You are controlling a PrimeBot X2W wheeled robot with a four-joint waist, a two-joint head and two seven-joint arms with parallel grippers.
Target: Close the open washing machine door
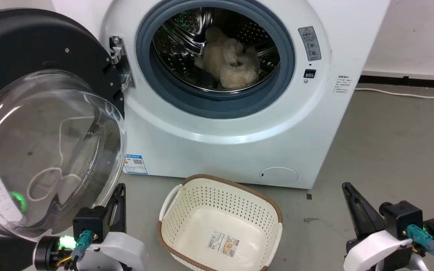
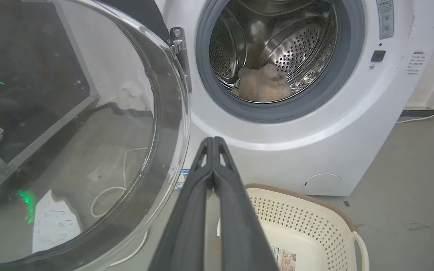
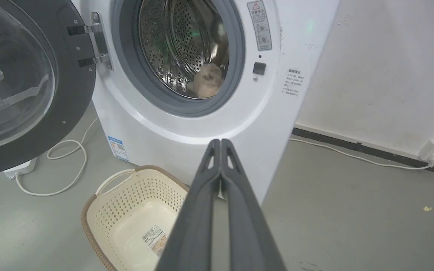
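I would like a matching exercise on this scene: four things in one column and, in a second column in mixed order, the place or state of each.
Things
1. door
2. basket
3. fluffy item
4. left gripper

Place or state
A. on the floor before the machine, nothing in it
B. swung wide open
C. shut, holding nothing
D. lying in the drum

Pairs: 1-B, 2-A, 3-D, 4-C

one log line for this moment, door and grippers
washing machine door wide open | left gripper shut, empty, beside door | right gripper shut, empty | fluffy item in drum
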